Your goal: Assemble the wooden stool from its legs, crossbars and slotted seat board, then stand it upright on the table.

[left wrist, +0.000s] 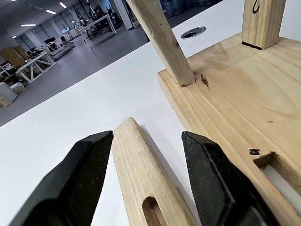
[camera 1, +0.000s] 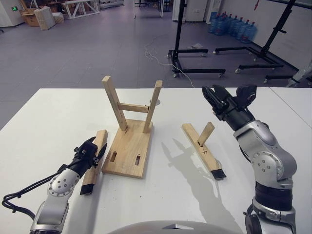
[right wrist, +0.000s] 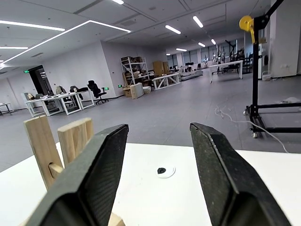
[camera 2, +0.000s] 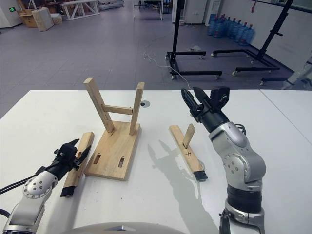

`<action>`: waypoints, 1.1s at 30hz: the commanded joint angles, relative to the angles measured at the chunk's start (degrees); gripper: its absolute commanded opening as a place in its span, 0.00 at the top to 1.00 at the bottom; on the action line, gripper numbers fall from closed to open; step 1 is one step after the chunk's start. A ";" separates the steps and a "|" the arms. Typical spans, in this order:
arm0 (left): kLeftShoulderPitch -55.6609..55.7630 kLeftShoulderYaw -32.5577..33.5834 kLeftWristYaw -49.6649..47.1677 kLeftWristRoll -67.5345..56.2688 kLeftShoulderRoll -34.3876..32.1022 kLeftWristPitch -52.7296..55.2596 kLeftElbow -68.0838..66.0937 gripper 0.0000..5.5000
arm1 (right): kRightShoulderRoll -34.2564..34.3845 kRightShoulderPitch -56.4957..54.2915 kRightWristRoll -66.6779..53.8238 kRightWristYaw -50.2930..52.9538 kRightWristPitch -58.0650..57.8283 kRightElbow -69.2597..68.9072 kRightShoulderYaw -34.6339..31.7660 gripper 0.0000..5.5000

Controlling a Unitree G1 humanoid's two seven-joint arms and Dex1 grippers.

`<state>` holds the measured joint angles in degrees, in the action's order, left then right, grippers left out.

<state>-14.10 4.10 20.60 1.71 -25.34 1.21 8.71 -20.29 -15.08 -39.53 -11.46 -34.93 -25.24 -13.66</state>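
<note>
Half-open left gripper [camera 1: 96, 145] low over the table [camera 1: 48, 117], toward its near-left corner. Astride the far end of a loose leg [camera 1: 95, 163], one finger on each side, neither touching the wood. Loose leg flat on the table, just beside the board's [camera 1: 127, 148] left edge, dark-capped end toward the near edge.

Board flat near the table's middle. Two upright legs [camera 1: 114, 103] [camera 1: 152, 106] set in its far slots, tilted apart toward the top, joined by a crossbar [camera 1: 133, 107]. Two near slots [camera 1: 113, 156] [camera 1: 138, 159] unfilled.

Right of the board, well apart from it, a third leg [camera 1: 202, 151] flat on the table, dark cap toward the near edge, a second crossbar [camera 1: 205, 134] sticking up from its middle.

Half-open right gripper [camera 1: 210, 90] raised above the table's far right part, holding nothing, fingers pointing out over the table's far edge.
</note>
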 commanded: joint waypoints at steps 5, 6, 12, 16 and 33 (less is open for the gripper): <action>2.40 -1.27 0.97 1.24 -0.71 -0.11 -1.66 0.52 | -3.23 4.79 15.04 -4.34 6.89 8.97 10.61 0.56; 2.83 -1.47 1.15 1.31 -0.69 -0.20 -2.01 0.52 | -3.52 5.85 18.04 -4.92 8.33 11.65 12.91 0.56; 4.18 -1.06 2.09 0.89 -1.24 -1.17 -4.02 0.52 | -1.15 4.90 22.89 -2.54 12.87 16.06 12.03 0.56; 3.89 -0.90 2.10 0.86 -1.22 -1.47 -4.00 0.52 | 3.72 0.24 8.84 1.11 6.02 11.06 1.36 0.56; -7.94 0.35 -2.98 0.16 4.52 0.61 7.53 0.52 | -8.97 27.59 6.56 -10.76 -3.32 0.14 -2.45 0.33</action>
<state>-21.28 4.77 18.18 1.51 -21.34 0.66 15.06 -28.76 12.33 -30.69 -22.03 -34.91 -21.43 -16.30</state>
